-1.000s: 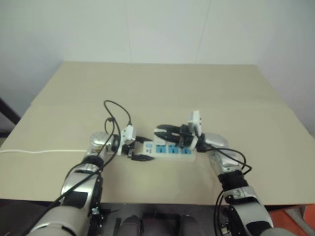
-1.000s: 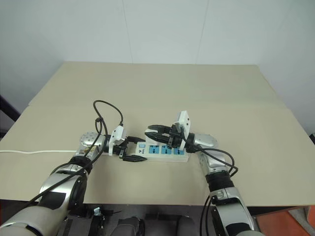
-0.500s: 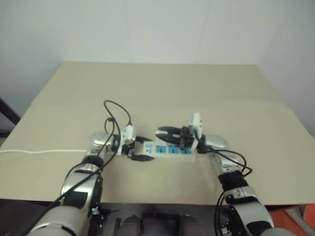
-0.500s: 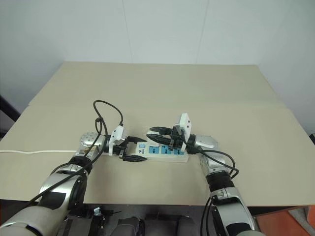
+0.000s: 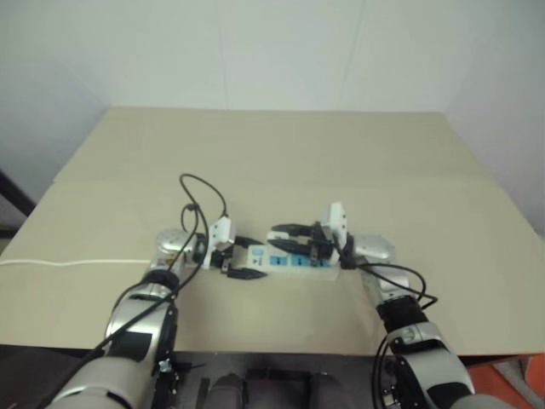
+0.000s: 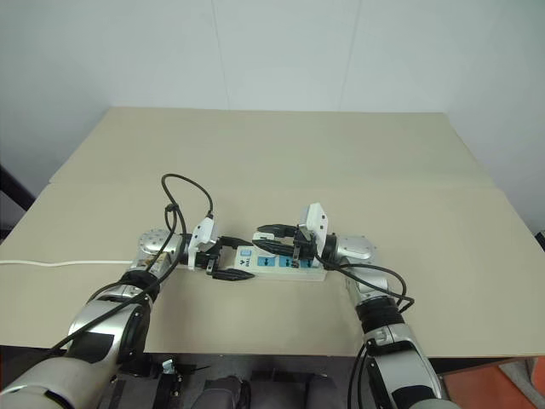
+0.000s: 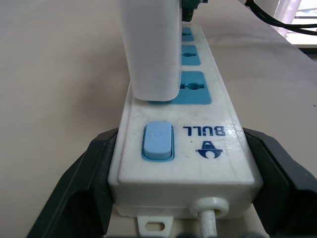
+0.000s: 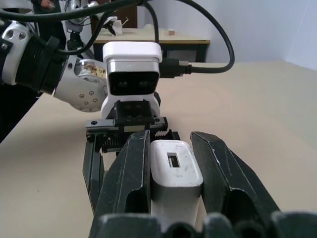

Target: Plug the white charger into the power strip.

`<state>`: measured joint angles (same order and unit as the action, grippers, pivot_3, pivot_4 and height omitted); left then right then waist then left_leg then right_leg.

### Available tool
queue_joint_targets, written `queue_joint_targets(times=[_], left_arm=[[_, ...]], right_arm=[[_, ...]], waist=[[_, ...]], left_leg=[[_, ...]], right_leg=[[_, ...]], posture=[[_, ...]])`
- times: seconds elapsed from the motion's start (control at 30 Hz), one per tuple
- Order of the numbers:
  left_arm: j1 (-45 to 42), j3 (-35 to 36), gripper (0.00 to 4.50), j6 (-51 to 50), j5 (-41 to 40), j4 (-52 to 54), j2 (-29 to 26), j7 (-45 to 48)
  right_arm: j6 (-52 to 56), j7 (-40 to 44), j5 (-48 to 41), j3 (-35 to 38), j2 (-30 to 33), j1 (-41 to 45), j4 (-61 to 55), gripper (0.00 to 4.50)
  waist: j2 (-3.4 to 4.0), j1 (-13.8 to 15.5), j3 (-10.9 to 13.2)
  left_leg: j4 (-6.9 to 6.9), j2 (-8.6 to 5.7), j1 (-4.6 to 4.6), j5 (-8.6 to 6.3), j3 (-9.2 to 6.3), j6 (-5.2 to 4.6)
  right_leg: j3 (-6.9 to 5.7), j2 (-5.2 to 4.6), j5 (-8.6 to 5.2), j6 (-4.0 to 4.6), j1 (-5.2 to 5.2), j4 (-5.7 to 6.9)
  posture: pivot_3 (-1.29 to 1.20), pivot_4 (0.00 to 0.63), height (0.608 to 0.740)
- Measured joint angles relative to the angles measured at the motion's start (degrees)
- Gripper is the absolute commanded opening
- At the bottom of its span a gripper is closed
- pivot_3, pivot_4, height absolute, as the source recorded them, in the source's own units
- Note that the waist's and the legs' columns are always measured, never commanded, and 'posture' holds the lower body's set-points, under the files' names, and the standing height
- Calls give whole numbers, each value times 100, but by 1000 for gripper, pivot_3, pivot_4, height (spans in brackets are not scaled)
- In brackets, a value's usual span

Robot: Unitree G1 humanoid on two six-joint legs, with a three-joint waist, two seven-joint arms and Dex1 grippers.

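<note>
The power strip [image 7: 233, 148] lies near the table's front edge. My left gripper [image 5: 247, 258] is shut on its switch end, one black finger [image 7: 81, 191] along each long side. My right gripper [image 8: 172, 144] is shut on the white charger [image 8: 176, 171] and reaches in level from the right, over the strip. In the left wrist view the white charger [image 7: 151, 49] stands upright with its lower end against the blue socket nearest the switch [image 7: 158, 141]. Whether its pins are in, I cannot tell. Two more blue sockets [image 7: 190, 54] lie free beyond it.
The strip's thin white cord [image 5: 68, 262] runs off to the left across the tan table [image 5: 298, 162]. Black cables loop above my left wrist [image 5: 204, 192] and beside my right forearm [image 5: 400, 277]. Behind the strip the table stretches wide to the wall.
My right gripper has sunk and tilted down with the charger, closer to the strip. The left gripper and the strip have stayed put.
</note>
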<state>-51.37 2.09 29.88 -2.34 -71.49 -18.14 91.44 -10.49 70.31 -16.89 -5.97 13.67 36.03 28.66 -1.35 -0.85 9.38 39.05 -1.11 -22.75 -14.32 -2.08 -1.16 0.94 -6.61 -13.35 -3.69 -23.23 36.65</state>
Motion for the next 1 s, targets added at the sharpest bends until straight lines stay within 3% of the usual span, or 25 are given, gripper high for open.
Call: queue_joint_targets(times=[0.4,1.0], left_arm=[[1,-7,3282,-4,13,-37,-9,-32],[61,-5,3282,-16,16,-117,-85,-138]], right_arm=[[-614,194,10,-40,-33,202,688,1099],[-652,40,236,-280,-67,467,1031,1099]], waist=[[1,-7,-1],[3,-89,-4]], left_leg=[[0,1,23,0,0,0],[-7,6,106,0,-28,0]], right_leg=[[1,0,0,0,18,6],[3,4,-2,-2,87,2]], posture=[[0,150,740],[0,150,740]])
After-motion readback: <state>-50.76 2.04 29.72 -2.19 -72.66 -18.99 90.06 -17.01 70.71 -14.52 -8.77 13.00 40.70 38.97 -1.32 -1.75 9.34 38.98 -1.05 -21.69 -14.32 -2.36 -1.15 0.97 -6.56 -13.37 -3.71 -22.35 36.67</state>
